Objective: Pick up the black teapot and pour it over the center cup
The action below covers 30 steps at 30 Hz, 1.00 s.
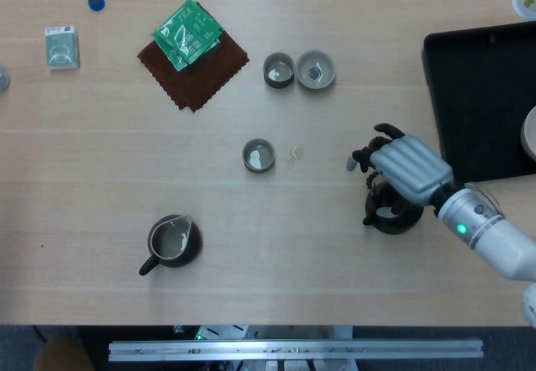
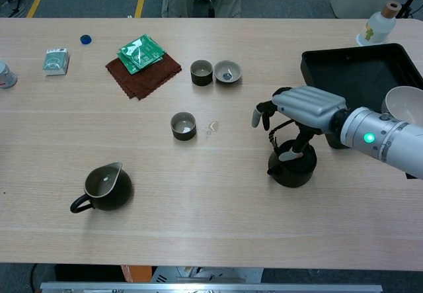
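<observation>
The black teapot point(image 1: 394, 218) point(image 2: 291, 168) stands on the table at the right, mostly hidden under my right hand point(image 1: 404, 168) point(image 2: 303, 106) in the head view. That hand hovers just over the pot's hoop handle, fingers curled down past its far side and the thumb pointing down at the lid; no firm grip shows. The center cup point(image 1: 259, 155) point(image 2: 183, 125), small and grey-green, sits to the left of the pot, well apart from it. My left hand appears in neither view.
Two more cups point(image 1: 279, 69) point(image 1: 316, 69) stand side by side at the back. A dark pitcher point(image 2: 104, 187) sits front left. A black tray point(image 2: 350, 68) with a white bowl point(image 2: 403, 104) lies at the right. A brown cloth point(image 1: 201, 74) carries a green packet.
</observation>
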### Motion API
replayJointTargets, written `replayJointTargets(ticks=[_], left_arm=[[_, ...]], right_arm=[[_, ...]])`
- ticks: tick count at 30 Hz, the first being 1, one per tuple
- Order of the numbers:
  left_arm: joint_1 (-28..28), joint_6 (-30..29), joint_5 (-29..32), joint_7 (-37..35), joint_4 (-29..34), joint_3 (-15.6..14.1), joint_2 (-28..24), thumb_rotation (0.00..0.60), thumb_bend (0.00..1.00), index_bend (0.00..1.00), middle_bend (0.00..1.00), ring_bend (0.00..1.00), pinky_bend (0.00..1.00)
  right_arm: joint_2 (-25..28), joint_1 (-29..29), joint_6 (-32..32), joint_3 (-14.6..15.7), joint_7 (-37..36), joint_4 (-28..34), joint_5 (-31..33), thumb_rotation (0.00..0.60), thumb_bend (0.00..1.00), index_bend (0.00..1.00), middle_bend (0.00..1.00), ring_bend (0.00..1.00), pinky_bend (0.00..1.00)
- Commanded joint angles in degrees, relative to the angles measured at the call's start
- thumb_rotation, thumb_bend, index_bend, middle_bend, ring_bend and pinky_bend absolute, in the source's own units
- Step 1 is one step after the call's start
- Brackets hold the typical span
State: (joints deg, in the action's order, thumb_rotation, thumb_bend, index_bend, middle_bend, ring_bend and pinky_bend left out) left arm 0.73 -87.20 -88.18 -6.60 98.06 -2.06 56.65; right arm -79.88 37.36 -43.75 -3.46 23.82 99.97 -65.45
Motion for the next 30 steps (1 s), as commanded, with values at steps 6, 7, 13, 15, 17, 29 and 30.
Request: replayJointTargets(ticks=[6,7,13,15,17,29,30], left_arm=[[-0.20,0.44,-0.13,-0.12,-0.07,0.00,0.00,0.239,0.35,0.16,0.13,0.12,0.11],[-0.24,0.55,-0.11,-0.07,-0.09,-0.01,0.04,0.241,0.35,0.16,0.13,0.12,0.11],[-0.39,0.77,-0.06,0.18,-0.35,0.11,0.21,0.239,0.35,0.16,0.13,0.12,0.11],[-0.40,0.86,0.04,0.29,-0.43,0.12,0.24,0.240,0.35,0.15,0.13,0.12,0.11],[-0.39,0.97,0.14,0.26,-0.58,0.10,0.28,0.239,0.35,0.15,0.13,0.12,0.11],[-0.70,1.38,0.33,0.29,-1.24,0.38,0.69,0.237,0.35,0.16,0.13,0.12,0.11],[-0.71,1.41,0.35,0.28,-1.25,0.39,0.73,0.238,0.35,0.16,0.13,0.12,0.11]], right_arm=[[1.10,0.87,-0.10,1.71,0.73,0.63,2.37,0.600,0.00,0.36,0.44,0.28,0.11],[1.28,0.95,-0.18,1.92,0.71,0.83,2.64,0.600,0.00,0.37,0.44,0.28,0.11],[1.84,1.28,-0.47,2.89,0.42,1.06,3.85,0.600,0.00,0.39,0.45,0.30,0.11],[1.92,1.41,-0.42,3.19,0.31,1.10,4.16,0.600,0.00,0.40,0.46,0.31,0.11],[2.16,1.50,-0.54,3.52,0.26,1.26,4.32,0.600,0.00,0.41,0.47,0.31,0.11],[6.73,1.20,-2.12,5.00,-0.99,6.23,3.50,0.600,0.00,0.45,0.51,0.36,0.11],[7.09,1.17,-2.19,5.18,-0.98,6.56,3.54,0.600,0.00,0.45,0.51,0.36,0.11]])
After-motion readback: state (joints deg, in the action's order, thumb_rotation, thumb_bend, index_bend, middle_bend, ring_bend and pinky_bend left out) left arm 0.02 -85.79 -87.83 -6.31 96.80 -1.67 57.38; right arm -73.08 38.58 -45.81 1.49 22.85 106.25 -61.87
